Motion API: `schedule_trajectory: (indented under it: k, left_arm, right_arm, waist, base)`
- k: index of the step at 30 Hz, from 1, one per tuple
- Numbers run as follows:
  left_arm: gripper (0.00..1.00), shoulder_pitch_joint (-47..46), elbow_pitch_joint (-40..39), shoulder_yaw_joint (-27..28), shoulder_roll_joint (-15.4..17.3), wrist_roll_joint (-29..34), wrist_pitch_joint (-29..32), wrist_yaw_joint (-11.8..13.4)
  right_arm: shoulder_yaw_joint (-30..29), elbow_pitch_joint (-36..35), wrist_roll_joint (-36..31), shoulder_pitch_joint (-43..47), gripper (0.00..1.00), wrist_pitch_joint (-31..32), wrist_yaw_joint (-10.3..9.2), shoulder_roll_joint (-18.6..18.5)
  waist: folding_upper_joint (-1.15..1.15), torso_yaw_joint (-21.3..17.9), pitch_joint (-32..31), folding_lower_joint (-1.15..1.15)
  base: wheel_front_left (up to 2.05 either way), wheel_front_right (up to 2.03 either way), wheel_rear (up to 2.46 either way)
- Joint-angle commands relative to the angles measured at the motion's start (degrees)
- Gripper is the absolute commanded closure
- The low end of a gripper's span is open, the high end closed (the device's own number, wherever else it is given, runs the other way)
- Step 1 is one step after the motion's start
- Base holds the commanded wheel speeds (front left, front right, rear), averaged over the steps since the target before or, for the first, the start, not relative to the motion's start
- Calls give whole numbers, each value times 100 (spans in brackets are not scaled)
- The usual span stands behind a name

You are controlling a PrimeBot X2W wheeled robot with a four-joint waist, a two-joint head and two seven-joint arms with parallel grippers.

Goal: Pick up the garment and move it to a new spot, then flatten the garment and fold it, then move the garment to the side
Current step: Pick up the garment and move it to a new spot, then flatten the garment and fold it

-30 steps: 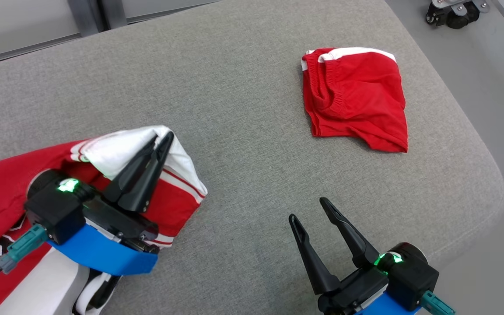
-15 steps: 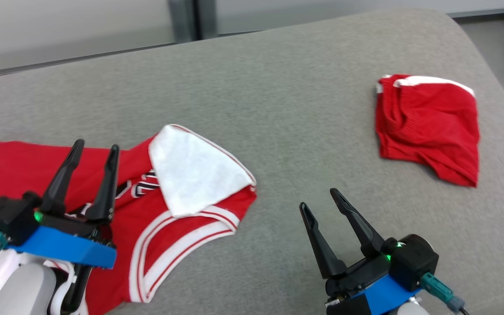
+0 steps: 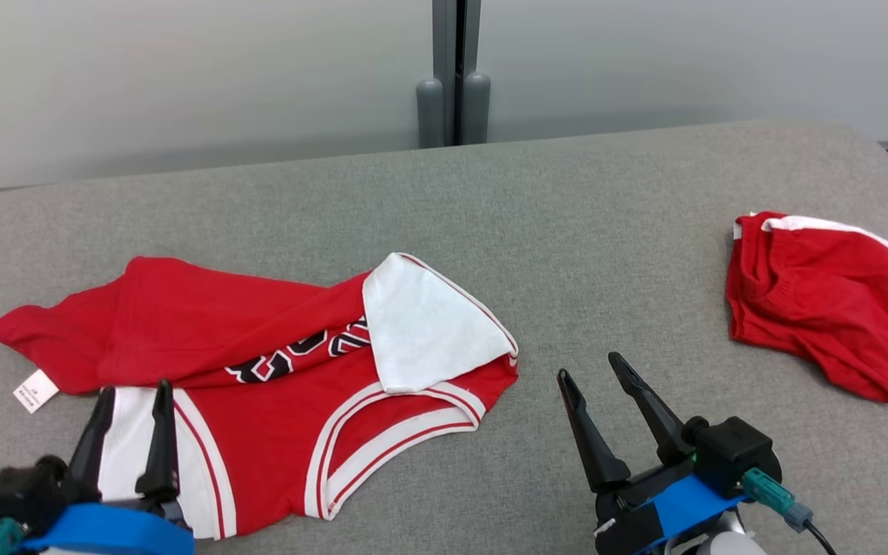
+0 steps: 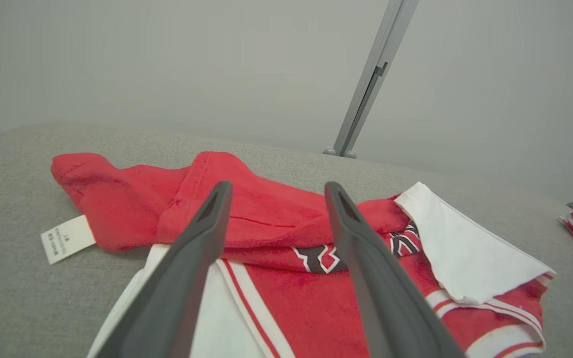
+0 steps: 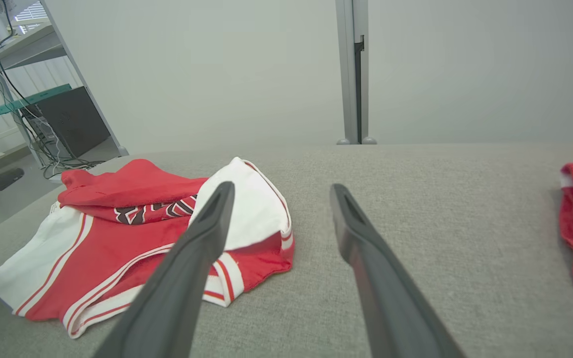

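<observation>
the garment lies rumpled, apparently already moved, well left of the red shorts, left gripper and right gripper both spread wide and empty, so flattening, folding and setting aside seem left.
</observation>
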Motion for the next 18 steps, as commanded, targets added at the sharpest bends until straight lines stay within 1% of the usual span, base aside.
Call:
schedule_trajectory:
  k: [1, 6, 9, 13, 16, 18]
  left_arm:
    - [0, 162, 30, 51, -70, 177, -14, 10]
    - [0, 489, 68, 195, -318, 380, -14, 10]
    - [0, 529, 55, 152, -411, 403, -14, 10]
    - [0, 424, 31, 59, -415, 386, -14, 10]
    - [0, 331, -5, -96, -334, 314, -14, 10]
    - [0, 297, 8, -216, -268, 254, -14, 10]
  right_arm:
    - [-50, 112, 40, 92, 0, -3, 2, -25]
    - [-163, 288, 17, 176, 0, -3, 2, -25]
    - [-171, 343, -47, 213, 0, -3, 2, -23]
    - [-62, 426, -144, 134, 0, -3, 2, -23]
    - [22, 629, -271, -39, 0, -3, 2, -24]
    - [-48, 885, -267, -137, 0, -3, 1, -25]
  waist:
    - [0, -6, -113, 1]
    - [0, 74, -257, 1]
    - [0, 168, -244, 1]
    - [0, 322, -157, 1]
    - [0, 564, -9, 1]
    - [0, 744, 74, 1]
  base:
    - [0, 0, 0]
    - [0, 0, 0]
    - [0, 0, 0]
    - [0, 0, 0]
    - [0, 0, 0]
    - [0, 0, 0]
